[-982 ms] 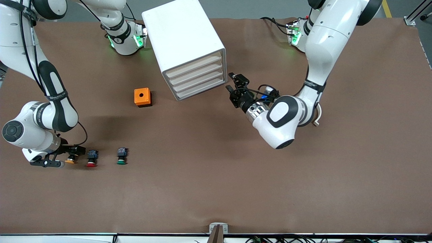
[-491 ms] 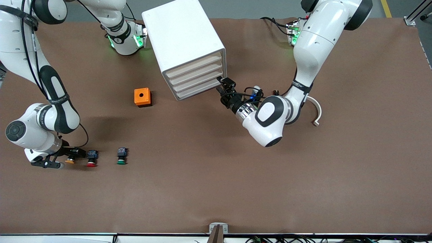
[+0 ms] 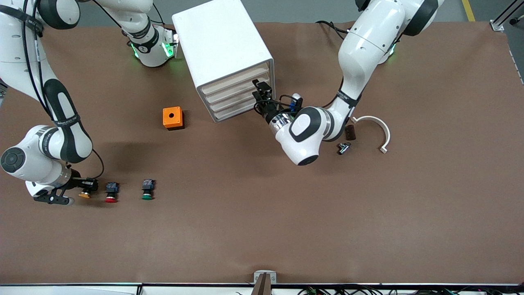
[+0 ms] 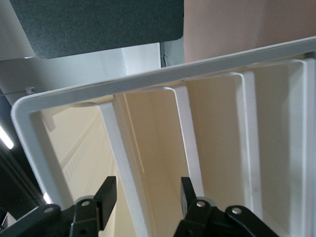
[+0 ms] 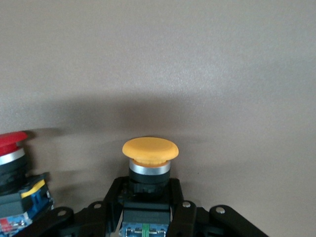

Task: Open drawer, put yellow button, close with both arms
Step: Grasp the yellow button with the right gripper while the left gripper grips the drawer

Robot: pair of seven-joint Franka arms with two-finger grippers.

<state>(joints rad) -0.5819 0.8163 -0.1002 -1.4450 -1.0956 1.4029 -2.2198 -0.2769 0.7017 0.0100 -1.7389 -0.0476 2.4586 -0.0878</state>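
Brown tabletop, plenty of bare room toward the camera. Right gripper point(image 3: 84, 189) sits low at the right arm's end, fingers clenched on the yellow button's point(image 5: 150, 149) black body, cap poking free, red button point(image 3: 110, 198) just beside it, so that's tight. Left gripper point(image 3: 262, 91) is at the cabinet point(image 3: 221, 53) front, jaws spread across a drawer point(image 4: 148, 148) lip, gripping nothing yet. Every drawer looks shut, with clear table ahead for pulling.

red button point(image 5: 11, 148) cut off by edge
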